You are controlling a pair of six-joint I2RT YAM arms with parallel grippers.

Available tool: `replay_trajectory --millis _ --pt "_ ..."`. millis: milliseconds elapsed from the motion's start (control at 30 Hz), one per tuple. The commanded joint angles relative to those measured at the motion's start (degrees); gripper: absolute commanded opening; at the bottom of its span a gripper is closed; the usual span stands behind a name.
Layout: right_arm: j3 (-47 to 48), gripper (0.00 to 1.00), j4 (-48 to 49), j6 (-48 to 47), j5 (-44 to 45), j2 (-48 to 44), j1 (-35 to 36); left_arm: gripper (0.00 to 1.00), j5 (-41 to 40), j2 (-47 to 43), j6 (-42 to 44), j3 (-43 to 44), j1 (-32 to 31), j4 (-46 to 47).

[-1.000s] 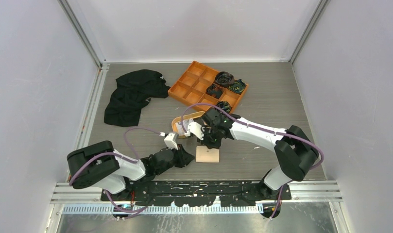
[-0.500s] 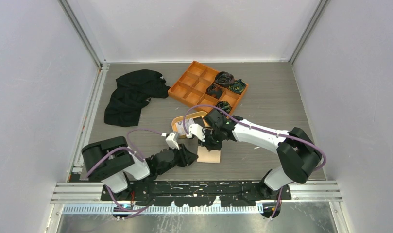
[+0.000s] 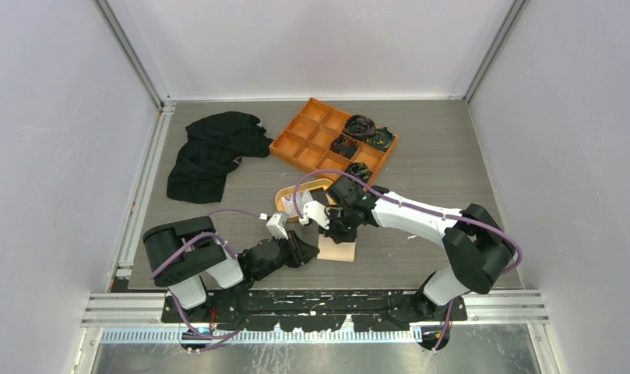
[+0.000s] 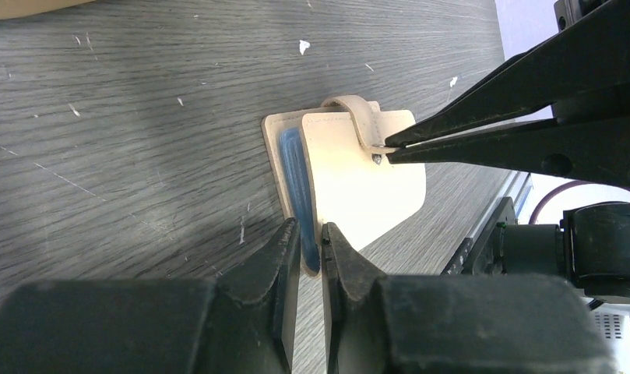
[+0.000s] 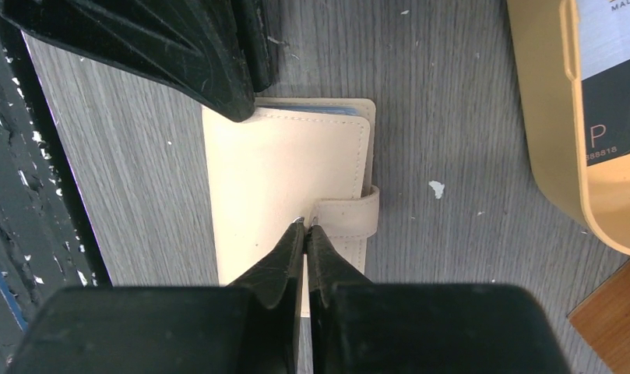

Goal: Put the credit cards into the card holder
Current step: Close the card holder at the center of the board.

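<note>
The beige card holder [image 3: 340, 251] lies folded on the table near the front edge. A light blue credit card [image 4: 294, 175] shows edge-on between its covers. My left gripper [image 4: 311, 238] is slightly open around the card holder [image 4: 366, 183] at its near corner, with the blue card's end between the fingers. My right gripper [image 5: 304, 224] is shut, and its tips press on the cover of the card holder [image 5: 272, 167] at the end of the snap tab [image 5: 349, 220]. Another credit card [image 5: 611, 93], dark and white, lies in the oval orange dish [image 5: 564, 171].
The oval dish [image 3: 284, 199] sits just behind the holder, partly under my right wrist. A large orange divided tray [image 3: 311, 134] with dark coiled items [image 3: 363, 125] stands at the back. A black cloth [image 3: 214, 152] lies at the back left.
My left arm's elbow has swung to the right while its gripper stayed at the holder's left edge. The holder has turned slightly. My right gripper has shifted a little over it.
</note>
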Motion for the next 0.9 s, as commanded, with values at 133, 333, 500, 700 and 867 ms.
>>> replay_trajectory --millis 133,333,500,700,867 --pt "0.81 0.11 -2.88 -2.05 -1.26 -1.01 0.06 0.16 -1.02 -1.91 0.99 -0.02 -0.15 -0.91" --pt "0.81 0.13 -3.58 -2.49 -1.35 -1.33 0.06 0.16 -0.56 -1.61 0.94 0.33 -0.18 -0.82" --pt "0.81 0.14 -3.76 -2.58 -1.34 -1.71 0.05 0.16 -0.39 -1.42 0.88 0.48 -0.19 -0.78" --pt "0.52 0.14 -2.96 -2.15 -0.62 -2.13 0.06 0.16 -0.08 -1.16 0.88 0.66 -0.18 -0.78" --pt "0.48 0.13 -1.48 -1.06 0.50 -1.53 0.05 0.15 0.31 -0.68 0.80 1.02 -0.13 -0.66"
